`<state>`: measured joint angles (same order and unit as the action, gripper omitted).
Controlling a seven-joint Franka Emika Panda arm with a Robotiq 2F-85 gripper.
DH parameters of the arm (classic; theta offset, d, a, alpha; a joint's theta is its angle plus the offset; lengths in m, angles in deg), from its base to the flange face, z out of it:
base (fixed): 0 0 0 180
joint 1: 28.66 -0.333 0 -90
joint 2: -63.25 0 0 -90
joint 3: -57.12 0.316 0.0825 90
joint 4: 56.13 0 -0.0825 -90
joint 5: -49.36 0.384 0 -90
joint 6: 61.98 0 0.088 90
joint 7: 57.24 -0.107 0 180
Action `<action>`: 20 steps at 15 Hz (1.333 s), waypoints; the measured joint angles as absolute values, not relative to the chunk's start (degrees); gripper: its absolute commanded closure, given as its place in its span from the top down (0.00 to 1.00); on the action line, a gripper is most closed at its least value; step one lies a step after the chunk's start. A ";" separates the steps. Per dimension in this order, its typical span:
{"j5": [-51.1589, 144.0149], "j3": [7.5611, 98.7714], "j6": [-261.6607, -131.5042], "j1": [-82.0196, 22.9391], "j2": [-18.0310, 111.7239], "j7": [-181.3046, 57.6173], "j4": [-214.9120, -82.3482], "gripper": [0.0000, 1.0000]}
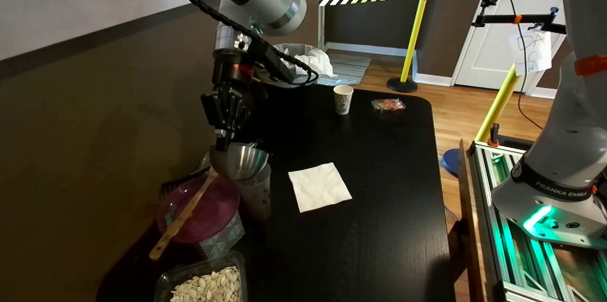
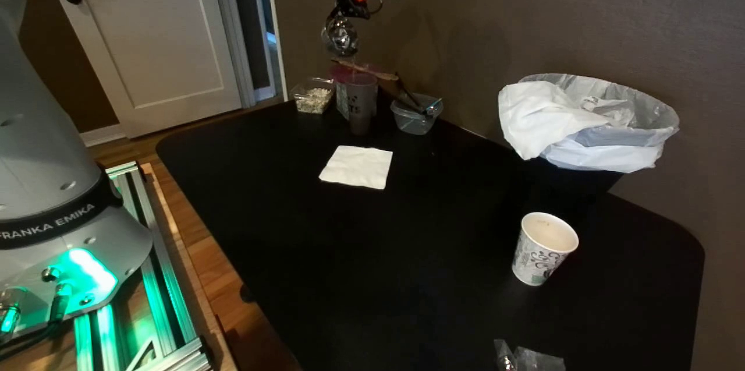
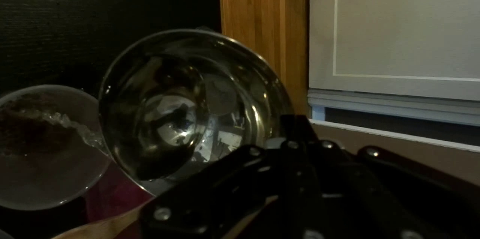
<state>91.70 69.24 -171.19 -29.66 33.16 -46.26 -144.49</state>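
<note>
- Bowl (image 1: 246, 162), shiny metal: in an exterior view it is hanging from my gripper (image 1: 223, 143), which is pinching its rim. Lower down, a tumbler (image 1: 258, 200) is standing next to a magenta dish (image 1: 216, 207), and a wooden utensil (image 1: 188, 212) is lying across that dish. Pale seeds (image 1: 208, 288) are filling part of a clear tub (image 1: 189, 271); a napkin (image 1: 320, 188) is lying flat on the black table (image 1: 379, 221).
- In an exterior view a clear container (image 2: 410, 123) is sitting near the tumbler; above that cluster I am seeing the bowl hanging in the air. Nearer my viewpoint a paper cup (image 2: 540, 254) is standing upright.
- Wrist view: I am looking into the bowl's mirror-like inside. My gripper is clamping the rim between its jaws. Magenta dish and wooden utensil are peeking out below, partly hidden.
</note>
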 measured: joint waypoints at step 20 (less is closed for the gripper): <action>93.41 68.92 -170.01 -29.37 32.13 -45.18 -143.13 0.01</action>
